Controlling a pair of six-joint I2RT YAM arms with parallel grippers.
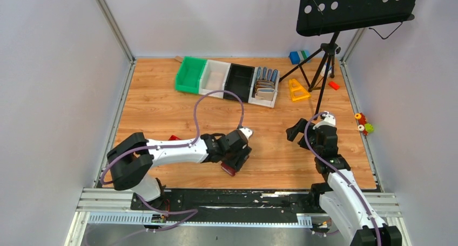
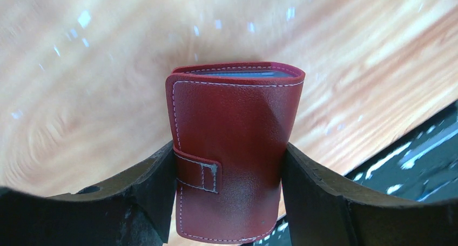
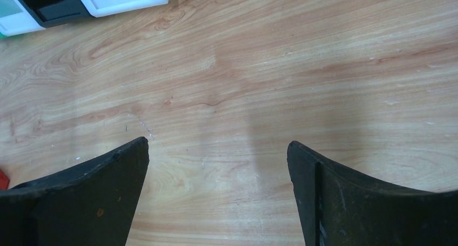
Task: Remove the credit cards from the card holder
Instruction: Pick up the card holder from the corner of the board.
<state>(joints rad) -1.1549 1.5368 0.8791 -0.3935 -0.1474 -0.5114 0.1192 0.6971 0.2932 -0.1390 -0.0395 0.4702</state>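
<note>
Soft, light leather, the card holder [image 2: 232, 111] at centre frame likely buckles; the left gripper [image 2: 228, 148] clasps its edges. The right gripper [image 3: 217, 143] gapes, empty.

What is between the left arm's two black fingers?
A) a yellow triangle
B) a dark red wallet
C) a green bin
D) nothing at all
B: in the left wrist view the maroon card holder sits inside the left end effector, with a finger against each of its sides.
</note>
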